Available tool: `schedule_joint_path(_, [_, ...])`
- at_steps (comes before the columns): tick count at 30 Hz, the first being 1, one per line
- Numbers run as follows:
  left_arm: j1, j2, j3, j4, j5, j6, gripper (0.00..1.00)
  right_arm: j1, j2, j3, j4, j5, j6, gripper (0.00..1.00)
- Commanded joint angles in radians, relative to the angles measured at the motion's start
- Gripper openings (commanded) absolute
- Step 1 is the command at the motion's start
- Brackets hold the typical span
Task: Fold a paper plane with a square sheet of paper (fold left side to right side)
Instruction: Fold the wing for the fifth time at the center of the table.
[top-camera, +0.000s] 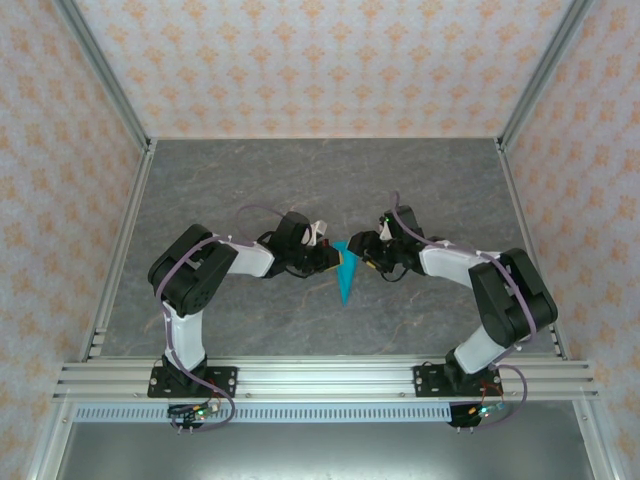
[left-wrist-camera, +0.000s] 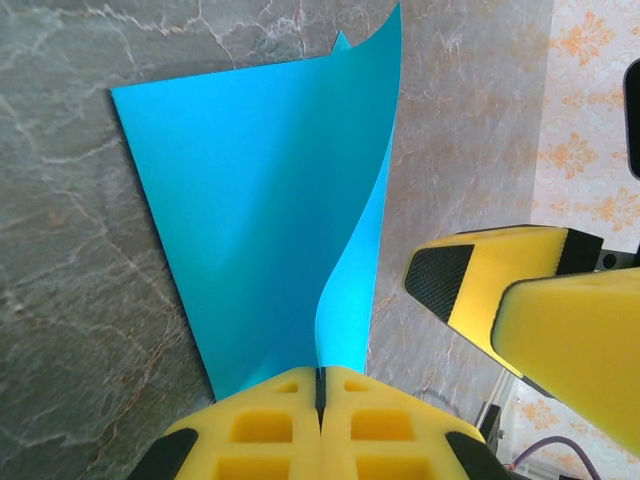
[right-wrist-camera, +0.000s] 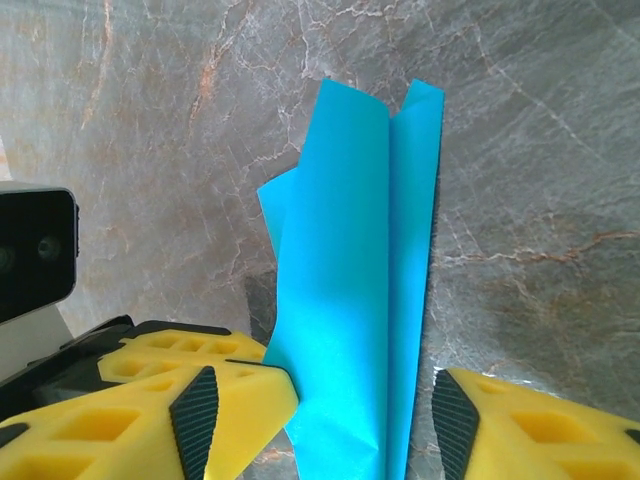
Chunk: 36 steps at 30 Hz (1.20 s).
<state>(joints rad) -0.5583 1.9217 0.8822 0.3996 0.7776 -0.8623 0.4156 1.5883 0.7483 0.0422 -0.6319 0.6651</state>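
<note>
- Left wrist: left gripper (left-wrist-camera: 320, 390) pinched fully closed on the paper plane (left-wrist-camera: 260, 200) edge, paper extends ahead of fingertips.
- Right wrist: right gripper (right-wrist-camera: 365, 410) jaws spread, paper between them.

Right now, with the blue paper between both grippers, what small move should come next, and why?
Probably move the right gripper a little further left, in over the blue paper, to close on it. Its jaws stand apart on either side of the folded sheet without clamping it, while the left gripper is shut on it and holds it alone.
</note>
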Motion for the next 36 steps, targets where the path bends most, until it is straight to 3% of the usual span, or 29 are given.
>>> schedule_joint_path(1, [0.002,-0.006,0.017,-0.017,-0.014,0.025,0.0,-0.001,0.017,0.04,0.021,0.018,0.022,0.65])
schedule_joint_path(20, [0.003,-0.006,0.014,-0.015,-0.015,0.024,0.0,0.019,0.139,0.112,0.054,-0.004,0.04,0.66])
schedule_joint_path(36, [0.01,0.0,0.054,-0.08,-0.03,0.076,0.0,0.033,0.193,0.146,-0.091,0.034,-0.014,0.66])
